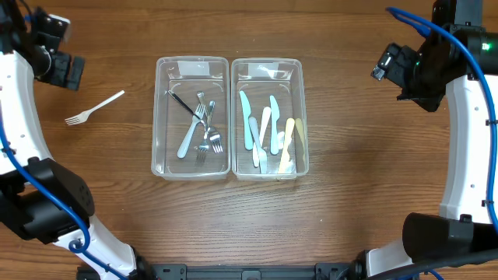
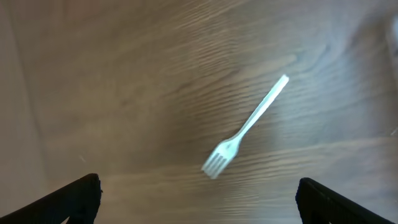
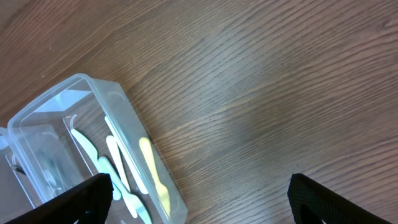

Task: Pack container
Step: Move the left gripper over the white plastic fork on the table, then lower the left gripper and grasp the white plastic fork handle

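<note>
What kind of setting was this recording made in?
Probably a robotics lab bench rather than a kitchen: a wood-grain tabletop, two clear plastic bins of sorted forks and knives, and white robot arms with blue cables on either side.

I see a white plastic fork [image 1: 95, 108] on the wooden surface [image 1: 358, 194], left of two side-by-side clear plastic tubs [image 1: 158, 117] (forks [image 1: 201, 124] in the left, knives [image 1: 264, 128] in the right).

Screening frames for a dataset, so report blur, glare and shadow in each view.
Overhead: sharp and evenly lit, with white glare on the upper ends of the fork container and the knife container. Left wrist: soft all over, the white fork smeared and the wood grain hazy. Right wrist: grain crisp, knife container's rim bright, fingertips underexposed black.
</note>
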